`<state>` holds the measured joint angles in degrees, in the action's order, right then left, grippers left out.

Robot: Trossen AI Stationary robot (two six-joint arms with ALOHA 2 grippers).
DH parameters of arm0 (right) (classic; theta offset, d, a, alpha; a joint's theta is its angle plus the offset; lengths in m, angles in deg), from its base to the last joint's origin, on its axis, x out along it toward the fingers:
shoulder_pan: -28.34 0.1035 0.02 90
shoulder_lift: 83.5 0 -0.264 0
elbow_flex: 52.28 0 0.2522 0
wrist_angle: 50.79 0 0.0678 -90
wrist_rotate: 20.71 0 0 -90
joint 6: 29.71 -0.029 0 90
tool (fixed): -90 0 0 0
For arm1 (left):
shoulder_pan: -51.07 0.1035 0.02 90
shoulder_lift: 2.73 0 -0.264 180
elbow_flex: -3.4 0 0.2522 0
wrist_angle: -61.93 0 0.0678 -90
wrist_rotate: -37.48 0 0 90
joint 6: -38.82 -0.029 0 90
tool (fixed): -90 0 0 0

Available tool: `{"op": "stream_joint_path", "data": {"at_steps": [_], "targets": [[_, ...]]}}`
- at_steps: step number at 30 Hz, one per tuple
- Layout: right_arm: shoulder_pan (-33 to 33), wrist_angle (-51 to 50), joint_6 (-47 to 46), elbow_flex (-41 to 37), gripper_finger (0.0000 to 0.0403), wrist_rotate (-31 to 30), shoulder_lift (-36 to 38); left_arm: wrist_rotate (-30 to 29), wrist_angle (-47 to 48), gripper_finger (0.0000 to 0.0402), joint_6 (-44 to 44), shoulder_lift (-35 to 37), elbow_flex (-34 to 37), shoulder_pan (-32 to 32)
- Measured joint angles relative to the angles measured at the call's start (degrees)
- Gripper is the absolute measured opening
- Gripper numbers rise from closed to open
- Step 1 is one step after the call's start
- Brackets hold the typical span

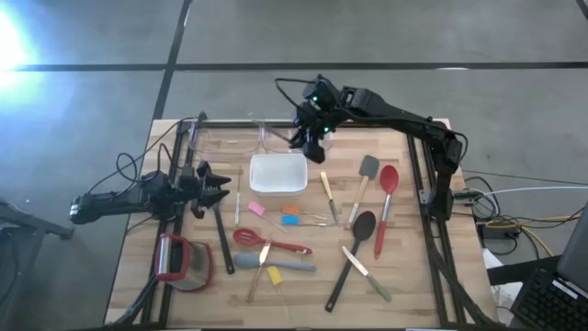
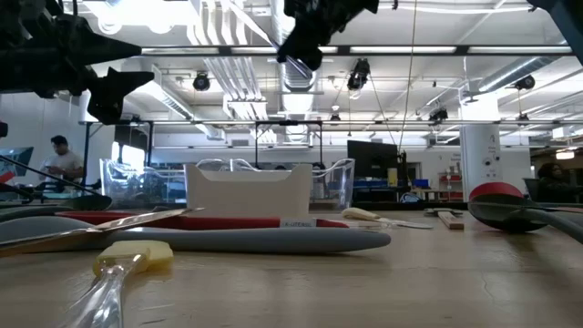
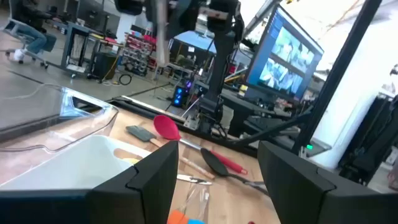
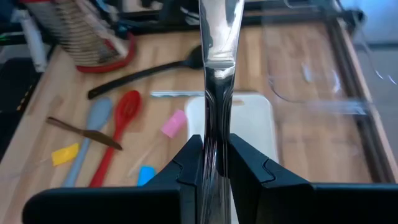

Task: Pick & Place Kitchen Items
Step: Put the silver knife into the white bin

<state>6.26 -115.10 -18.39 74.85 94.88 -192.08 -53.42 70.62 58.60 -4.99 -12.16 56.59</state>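
My right gripper (image 1: pixel 310 140) hangs above the far edge of the white square dish (image 1: pixel 278 173), shut on a shiny metal utensil (image 4: pixel 217 56). My left gripper (image 1: pixel 219 188) is open and empty left of the dish, above the black slotted turner (image 1: pixel 221 241). On the table lie a red slotted spoon (image 1: pixel 268 242), a grey-blue spatula (image 1: pixel 274 265), wooden-handled knives (image 1: pixel 327 195), a black spoon (image 1: pixel 355 241), a red spoon (image 1: pixel 387 191) and small coloured pieces (image 1: pixel 290 214). My right gripper pinches the metal utensil's narrow shaft (image 4: pixel 216 127) between its two fingers. The utensil runs along the fingers and out past their tips, widening beyond them. It is lifted clear and hangs below the gripper in the left wrist view (image 3: pixel 160 34). Its far end is out of frame.
A clear plastic tub (image 1: pixel 230 138) stands at the far left, behind the dish. A red-and-grey rounded gadget (image 1: pixel 180 262) lies at the near left. A grey spatula (image 1: pixel 367 175) and a knife (image 1: pixel 367 272) lie on the right. Black frame rails run along both table sides.
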Motion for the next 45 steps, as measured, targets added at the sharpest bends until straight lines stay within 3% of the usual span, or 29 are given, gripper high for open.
{"op": "stream_joint_path", "data": {"at_steps": [6, 10, 14, 19, 24, 27, 30, 35, 43, 45], "targets": [[2.67, -0.36, 0.33, -0.16, 0.0041, -1.71, -0.78, -1.00, -3.63, 0.0227, 2.38, -0.33, 0.07, 0.00], [5.02, 1.52, -1.12, -0.13, 0.0041, -3.74, 0.09, -7.19, -11.63, 0.0227, -3.78, -0.66, 0.02, 0.00], [6.55, 0.49, -2.30, -0.12, 0.0041, -5.16, 0.07, -8.63, -13.48, 0.0227, -12.44, -0.81, -1.65, 0.00], [8.17, -3.13, -7.15, 0.43, 0.0041, -9.63, 0.12, -8.63, -2.67, 0.0227, -16.31, -0.81, -8.31, 0.00], [8.93, -6.25, -4.95, 0.51, 0.0041, -12.10, 0.10, -8.65, 12.05, 0.0227, -14.43, -0.88, -16.18, 0.00], [8.68, -8.48, -3.92, 0.16, 0.0041, -13.69, -0.30, -8.66, 14.56, 0.0227, -13.87, -0.88, -17.25, 0.00], [7.95, -12.20, -6.16, 0.55, 0.0041, -16.61, -2.95, -10.45, 13.90, 0.0227, -14.43, -1.00, -17.02, 0.00], [5.29, -19.18, -14.70, 6.23, 0.0041, -15.98, -11.45, -15.44, 12.24, 0.0227, -18.86, -1.42, -16.82, 0.00], [4.63, -29.10, -19.74, 21.75, 0.0041, -10.98, -25.72, -16.03, 12.19, 0.0227, -21.47, -1.42, -16.81, 0.00], [4.65, -27.50, -20.96, 20.51, 0.0041, -9.08, -25.94, -16.06, 12.18, 0.0227, -21.50, -1.42, -16.81, 0.02]]}}
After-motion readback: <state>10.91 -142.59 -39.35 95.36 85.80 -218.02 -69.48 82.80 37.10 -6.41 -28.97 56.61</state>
